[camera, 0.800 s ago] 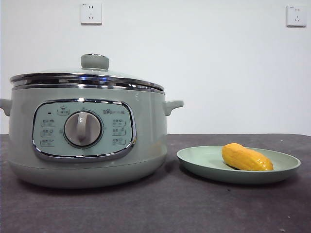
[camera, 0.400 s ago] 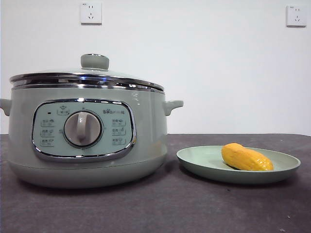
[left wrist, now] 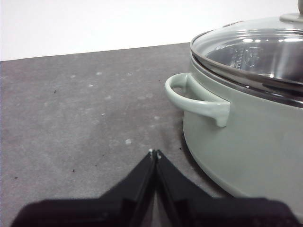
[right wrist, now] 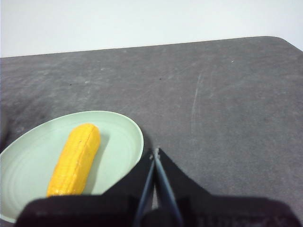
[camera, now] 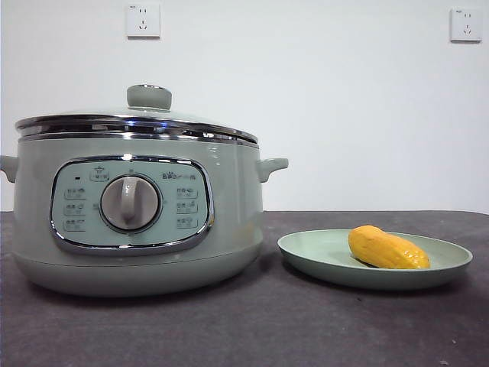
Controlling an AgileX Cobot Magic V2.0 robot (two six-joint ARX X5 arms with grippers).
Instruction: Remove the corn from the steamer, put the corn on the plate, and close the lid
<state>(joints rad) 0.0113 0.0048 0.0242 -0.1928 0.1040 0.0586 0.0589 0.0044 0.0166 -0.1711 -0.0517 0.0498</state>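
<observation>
The pale green steamer (camera: 137, 210) stands at the left of the table with the glass lid (camera: 137, 122) closed on it, its green knob (camera: 149, 97) on top. The yellow corn (camera: 387, 248) lies on the pale green plate (camera: 306, 252) at the right. My left gripper (left wrist: 155, 153) is shut and empty, low over the table beside the steamer's side handle (left wrist: 196, 97); the steamer (left wrist: 246, 142) and lid (left wrist: 251, 52) show there too. My right gripper (right wrist: 155, 151) is shut and empty, beside the plate's rim (right wrist: 135, 137); the corn (right wrist: 75, 158) lies on the plate.
The dark grey table (camera: 252, 329) runs to a white wall with two sockets (camera: 143, 21). The table's far edge and rounded corner (right wrist: 279, 40) show in the right wrist view. No arm shows in the front view.
</observation>
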